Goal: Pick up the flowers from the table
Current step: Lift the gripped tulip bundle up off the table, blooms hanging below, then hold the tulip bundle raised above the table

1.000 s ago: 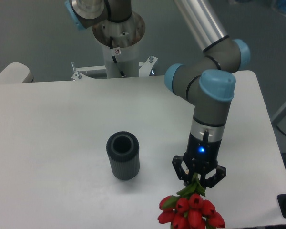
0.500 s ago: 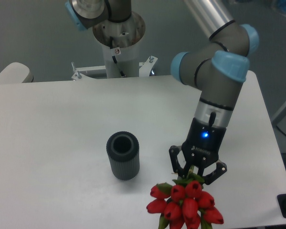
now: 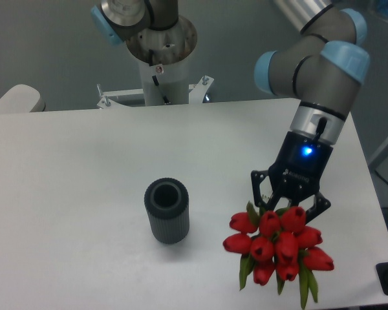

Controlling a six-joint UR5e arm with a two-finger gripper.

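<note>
Several glossy red flowers (image 3: 278, 242) clamped in end effector (image 3: 290, 205), ribbed dark cylindrical vase (image 3: 167, 211) beside

The grey arm (image 3: 323, 61) has light-blue joint caps and a black end effector (image 3: 290, 201) with a blue light.

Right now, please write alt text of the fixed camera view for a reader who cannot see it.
A robot gripper holds a bunch of red flowers above a white table. A dark ribbed vase stands upright to the left, apart from the flowers.

The white table (image 3: 77, 161) carries a dark ribbed vase (image 3: 167, 210) standing upright near its middle.
</note>
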